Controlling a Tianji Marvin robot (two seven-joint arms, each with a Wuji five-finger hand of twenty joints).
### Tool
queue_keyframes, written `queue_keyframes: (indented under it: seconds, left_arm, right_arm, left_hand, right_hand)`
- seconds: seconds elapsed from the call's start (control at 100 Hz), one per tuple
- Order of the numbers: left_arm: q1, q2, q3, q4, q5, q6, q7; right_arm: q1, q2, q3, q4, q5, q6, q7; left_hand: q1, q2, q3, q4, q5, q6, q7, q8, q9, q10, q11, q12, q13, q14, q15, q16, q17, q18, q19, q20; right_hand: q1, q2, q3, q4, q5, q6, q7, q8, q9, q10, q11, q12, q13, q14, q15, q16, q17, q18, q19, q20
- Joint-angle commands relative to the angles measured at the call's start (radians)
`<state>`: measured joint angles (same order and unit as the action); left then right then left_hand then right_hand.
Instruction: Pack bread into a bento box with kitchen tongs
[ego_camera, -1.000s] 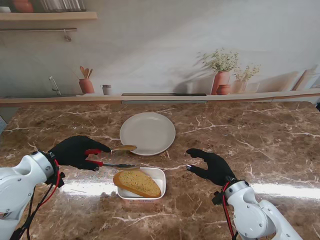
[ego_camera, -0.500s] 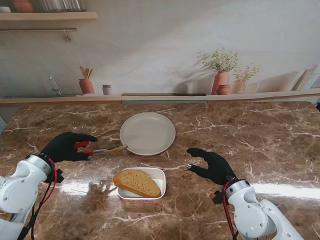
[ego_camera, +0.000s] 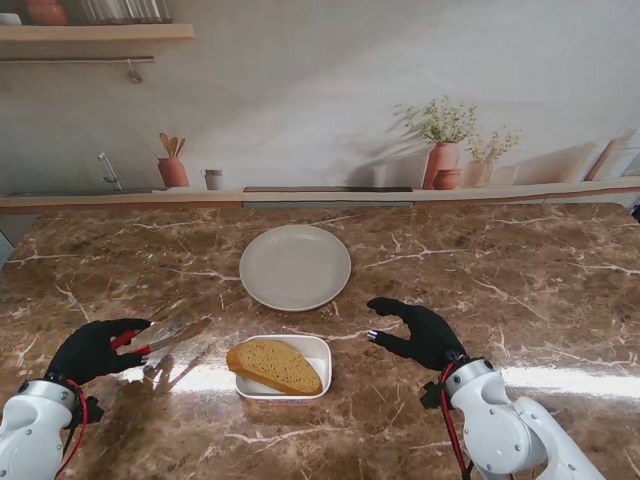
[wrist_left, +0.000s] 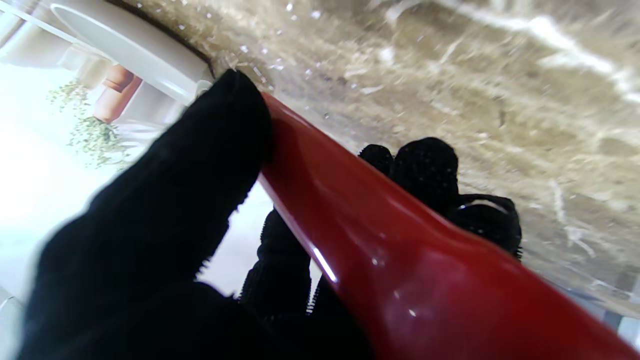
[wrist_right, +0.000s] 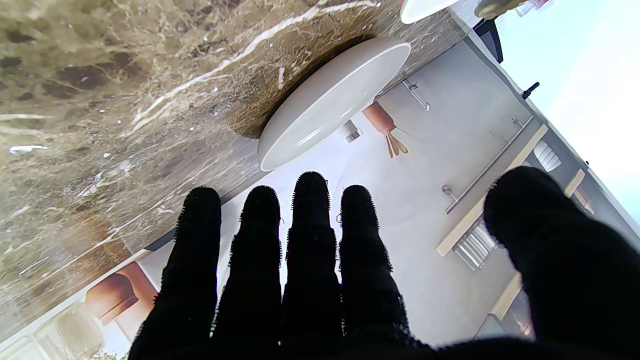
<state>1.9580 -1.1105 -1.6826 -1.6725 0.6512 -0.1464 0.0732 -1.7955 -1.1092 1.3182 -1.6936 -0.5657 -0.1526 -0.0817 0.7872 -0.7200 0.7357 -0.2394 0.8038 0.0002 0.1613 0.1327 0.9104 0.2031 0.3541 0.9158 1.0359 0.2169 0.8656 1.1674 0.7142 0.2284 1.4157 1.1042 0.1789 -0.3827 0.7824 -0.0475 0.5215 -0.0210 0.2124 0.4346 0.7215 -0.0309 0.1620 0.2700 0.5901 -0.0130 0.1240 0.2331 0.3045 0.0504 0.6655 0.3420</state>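
The left hand (ego_camera: 92, 350) grips the red-handled tongs (ego_camera: 160, 337) at nine o'clock of the bento box (ego_camera: 283, 368); the right hand (ego_camera: 415, 330) hovers spread.

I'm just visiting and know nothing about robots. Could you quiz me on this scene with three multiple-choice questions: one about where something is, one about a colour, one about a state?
1. Where is the slice of bread?
A. on the round plate
B. in the white bento box
C. on the bare counter

2. What colour are the tongs' handles?
A. red
B. blue
C. green

3. What is the right hand doing?
A. gripping the tongs
B. pressing the bread
C. open, holding nothing

Answers:
1. B: the slice lies in the bento box; the plate is bare.
2. A: the tongs in the left hand are red-handled.
3. C: the right hand has spread fingers around nothing.
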Motion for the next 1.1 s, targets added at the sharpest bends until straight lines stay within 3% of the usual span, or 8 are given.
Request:
queue_keyframes:
  seconds: [0.0,0.24,0.41,0.49,0.63,0.7,0.92,1.09]
  left_arm:
    - [0.016,-0.006,-0.002,0.021,0.005,0.005,0.007]
    - [-0.001,-0.009,0.011,0.068,0.005,0.006,0.035]
    - [-0.027,-0.005,0.037,0.097,0.037,0.024,0.046]
    - [-0.034,-0.001,0.048,0.100,0.054,0.048,0.036]
    - [-0.041,0.000,0.061,0.090,0.057,0.095,0.022]
    - [-0.047,-0.001,0.069,0.094,0.056,0.091,0.031]
    - [-0.044,-0.001,0.072,0.064,0.074,0.107,0.036]
    - [-0.030,-0.001,0.061,0.012,0.074,0.102,0.024]
  right_arm:
    - [-0.002,-0.003,-0.004,0.004,0.001,0.005,0.018]
    - [0.011,0.000,-0.013,0.008,-0.005,0.009,0.029]
    - [0.014,0.001,-0.016,0.010,-0.006,0.011,0.033]
    - [0.015,0.001,-0.017,0.009,-0.005,0.012,0.032]
    - [0.016,0.000,-0.016,0.011,-0.006,0.010,0.030]
    - [0.016,0.001,-0.014,0.011,-0.006,0.008,0.033]
    - [0.017,0.000,-0.006,0.016,-0.010,-0.001,0.025]
    - [0.019,-0.002,-0.001,0.016,-0.018,-0.007,0.011]
  left_hand:
    - [0.091,0.062,0.070,0.077,-0.059,0.006,-0.016,0.000,0.048,-0.187,0.079,0.042,-0.015,0.000,-0.003,0.014,-0.015,-0.038,0.006,-0.010]
    - [0.081,0.070,0.063,0.080,-0.092,0.011,-0.031,-0.006,-0.001,-0.185,0.076,0.035,-0.068,-0.007,-0.058,-0.022,-0.060,-0.032,-0.067,-0.043]
    - [-0.008,0.100,0.120,0.074,-0.158,0.013,-0.028,-0.003,-0.138,-0.196,0.201,-0.093,-0.199,-0.022,-0.201,-0.165,-0.198,-0.021,-0.229,-0.187]
    - [-0.112,0.128,0.166,0.129,-0.214,0.027,-0.027,-0.001,-0.231,-0.204,0.249,-0.253,-0.283,-0.025,-0.270,-0.235,-0.285,-0.024,-0.286,-0.250]
    - [-0.162,0.133,0.115,0.122,-0.305,0.049,-0.032,-0.001,-0.340,-0.196,0.170,-0.356,-0.447,-0.023,-0.369,-0.330,-0.446,-0.038,-0.360,-0.296]
    - [-0.194,0.106,0.082,0.111,-0.336,0.049,-0.036,-0.006,-0.416,-0.189,0.102,-0.452,-0.518,-0.029,-0.460,-0.454,-0.505,-0.036,-0.411,-0.337]
    - [-0.269,0.068,-0.018,0.088,-0.379,0.058,-0.047,-0.013,-0.589,-0.188,-0.003,-0.594,-0.764,-0.042,-0.650,-0.693,-0.781,0.007,-0.644,-0.572]
    - [-0.317,0.080,-0.097,0.081,-0.388,0.062,-0.062,-0.022,-0.643,-0.196,-0.055,-0.658,-0.875,-0.063,-0.693,-0.769,-0.783,-0.034,-0.837,-0.700]
  right_hand:
    - [0.004,0.020,-0.009,0.023,-0.008,-0.027,-0.005,-0.003,-0.013,-0.006,0.003,0.007,0.001,-0.002,0.006,0.012,-0.004,-0.012,-0.013,0.026]
    - [0.004,0.020,-0.008,0.023,-0.010,-0.027,-0.005,-0.003,-0.016,-0.008,0.002,0.006,0.000,-0.001,0.006,0.012,-0.004,-0.011,-0.013,0.025]
    - [0.004,0.020,-0.009,0.023,-0.011,-0.028,-0.006,-0.003,-0.016,-0.008,0.003,0.006,0.000,-0.001,0.006,0.012,-0.005,-0.010,-0.013,0.025]
    - [0.004,0.019,-0.009,0.023,-0.012,-0.027,-0.006,-0.003,-0.016,-0.008,0.003,0.006,-0.001,0.000,0.006,0.012,-0.005,-0.009,-0.013,0.025]
    - [0.003,0.020,-0.009,0.023,-0.011,-0.026,-0.006,-0.003,-0.018,-0.005,0.002,0.006,0.002,-0.001,0.007,0.013,-0.004,-0.009,-0.013,0.025]
    - [0.004,0.020,-0.009,0.024,-0.011,-0.025,-0.006,-0.003,-0.019,-0.006,0.001,0.005,0.005,-0.002,0.008,0.013,-0.003,-0.010,-0.012,0.025]
    - [0.005,0.020,-0.009,0.024,-0.012,-0.024,-0.007,-0.003,-0.023,-0.006,-0.001,0.003,0.005,0.000,0.007,0.013,-0.002,-0.010,-0.012,0.025]
    - [0.002,0.018,-0.008,0.023,-0.014,-0.023,-0.008,-0.003,-0.042,-0.007,-0.012,-0.003,0.005,-0.002,0.007,0.012,-0.004,-0.017,-0.014,0.024]
